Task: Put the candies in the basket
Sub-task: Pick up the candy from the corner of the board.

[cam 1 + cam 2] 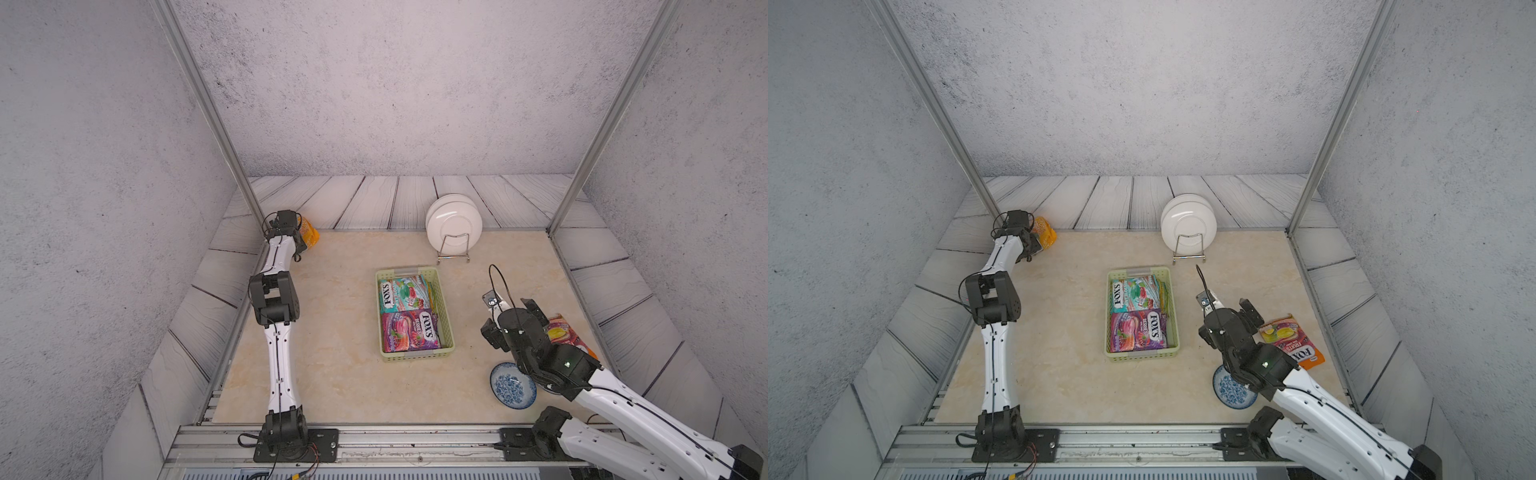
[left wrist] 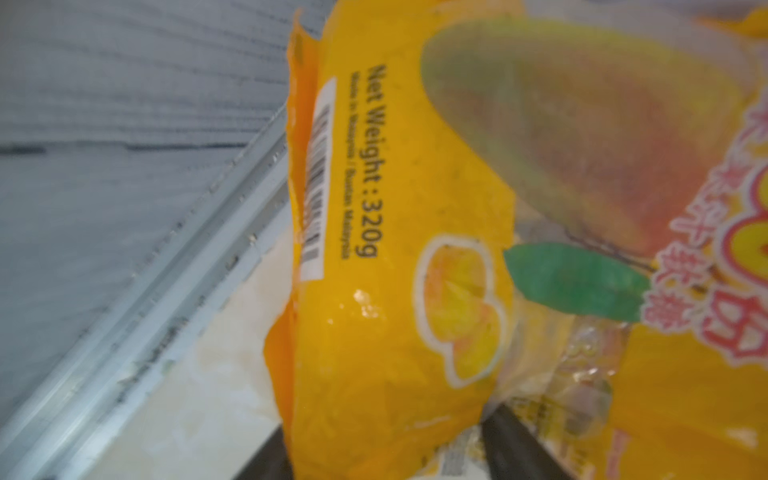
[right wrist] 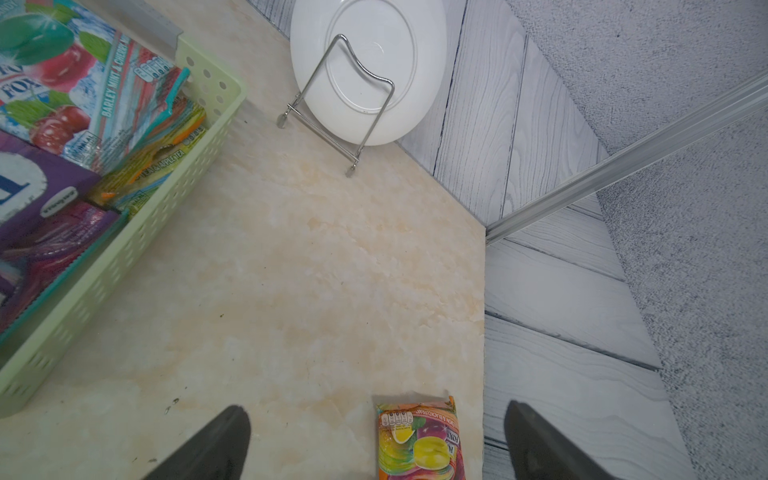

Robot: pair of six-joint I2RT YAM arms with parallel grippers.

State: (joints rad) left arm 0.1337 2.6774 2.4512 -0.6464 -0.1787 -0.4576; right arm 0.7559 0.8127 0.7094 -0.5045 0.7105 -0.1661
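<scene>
Right tool (image 3: 376, 411): fingers apart, end of orange FOX'S packet (image 1: 1291, 340) showing between them, long axis square to the finger line, right of basket (image 1: 446, 316). Left tool (image 1: 302, 245): against yellow mango bag (image 2: 395, 249), far-left tabletop (image 1: 332, 374) corner; whether clamped, cannot tell, view too close.

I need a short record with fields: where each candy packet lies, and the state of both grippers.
Inside pale green perforated plastic basket: glossy teal FOX'S packet; glossy purple FOX'S packet
Outside basket: puffy yellow-orange bag, far left corner; orange-pink FOX'S packet, near right edge
Left gripper: at the yellow-orange bag, grip unclear
Right gripper: open, near the orange-pink packet's end
</scene>
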